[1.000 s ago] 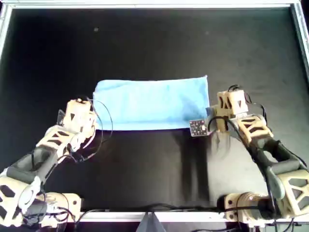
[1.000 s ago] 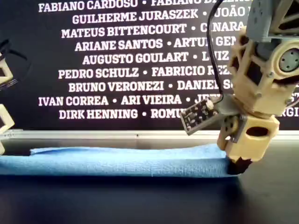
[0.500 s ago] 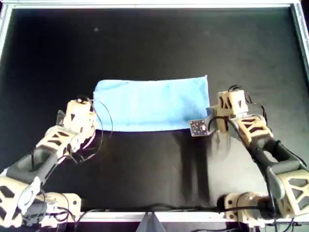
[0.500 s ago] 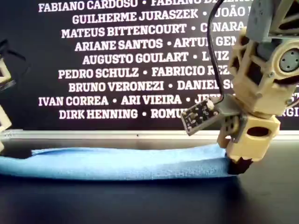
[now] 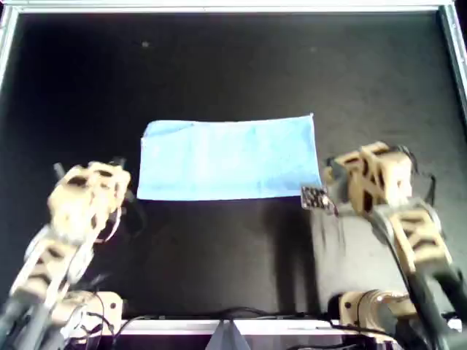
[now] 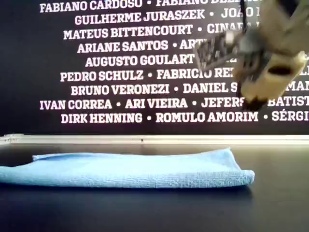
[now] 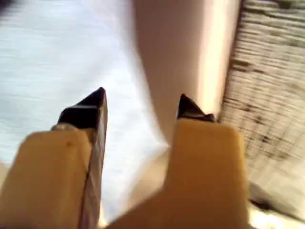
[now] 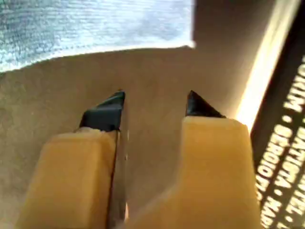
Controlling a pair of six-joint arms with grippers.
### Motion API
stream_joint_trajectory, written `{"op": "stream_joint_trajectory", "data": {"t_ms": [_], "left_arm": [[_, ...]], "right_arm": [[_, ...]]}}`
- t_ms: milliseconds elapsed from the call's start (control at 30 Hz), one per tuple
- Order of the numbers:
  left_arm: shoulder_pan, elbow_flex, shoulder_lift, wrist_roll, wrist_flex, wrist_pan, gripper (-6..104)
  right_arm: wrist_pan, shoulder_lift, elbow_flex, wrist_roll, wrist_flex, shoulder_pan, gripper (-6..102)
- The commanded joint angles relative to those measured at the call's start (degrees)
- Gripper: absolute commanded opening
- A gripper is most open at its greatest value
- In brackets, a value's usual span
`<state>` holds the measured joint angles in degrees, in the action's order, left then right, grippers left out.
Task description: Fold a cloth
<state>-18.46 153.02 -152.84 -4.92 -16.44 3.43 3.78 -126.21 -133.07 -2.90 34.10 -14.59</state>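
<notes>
The light sky-blue cloth [image 5: 228, 159] lies flat as a long folded rectangle on the black table, its thicker end at the exterior view's right [image 6: 135, 169]. My first gripper [image 7: 140, 102] is open and empty; it is the blurred arm at the overhead view's left [image 5: 102, 191], just off the cloth's near left corner, with pale blue cloth [image 7: 43, 57] beside its jaws. My second gripper [image 8: 155, 102] is open and empty, at the overhead view's right [image 5: 334, 176], clear of the cloth's end [image 8: 95, 24]. It hangs well above the cloth in the exterior view [image 6: 255, 99].
The black table has an aluminium rim [image 5: 233, 6] around it. A dark banner with white names [image 6: 120, 63] stands behind the far rail [image 6: 145, 139]. A small circuit board [image 5: 314, 197] hangs off the second arm near the cloth's near right corner.
Both grippers have drawn away from the cloth's ends. The second gripper has let go of the cloth's end and risen high above it; the first arm has swung back. The cloth has settled flat.
</notes>
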Motion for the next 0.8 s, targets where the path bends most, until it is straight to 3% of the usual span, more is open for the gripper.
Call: {"op": "stream_joint_trajectory", "data": {"t_ms": [0, 167, 267, 467, 600, 767], "left_arm": [[-0.35, 2.99, -17.31, -0.26, 0.62, 0.26, 53], [-0.26, 6.5, -25.75, -0.35, 0.7, 0.44, 53], [0.09, 6.42, -25.66, -0.35, 0.7, 1.32, 53], [1.32, 7.38, -25.75, -0.35, 0.7, 7.82, 53], [4.04, 9.49, -25.93, -0.26, 0.7, 11.69, 53], [7.29, 18.54, -26.02, 0.53, 0.7, 10.99, 53]], "right_arm": [[-0.53, -13.01, -4.22, 0.09, 1.05, 0.35, 51], [-0.7, -29.0, -10.37, 0.09, 1.05, 1.05, 52], [-0.62, -38.23, -12.22, 0.44, 1.14, 5.45, 52], [-0.7, -42.63, -15.73, 4.92, 1.05, 13.97, 52], [-0.62, -43.33, -20.48, 5.19, 0.09, 15.64, 52], [-0.62, -53.09, -34.1, 5.19, -0.35, 15.73, 52]]}}
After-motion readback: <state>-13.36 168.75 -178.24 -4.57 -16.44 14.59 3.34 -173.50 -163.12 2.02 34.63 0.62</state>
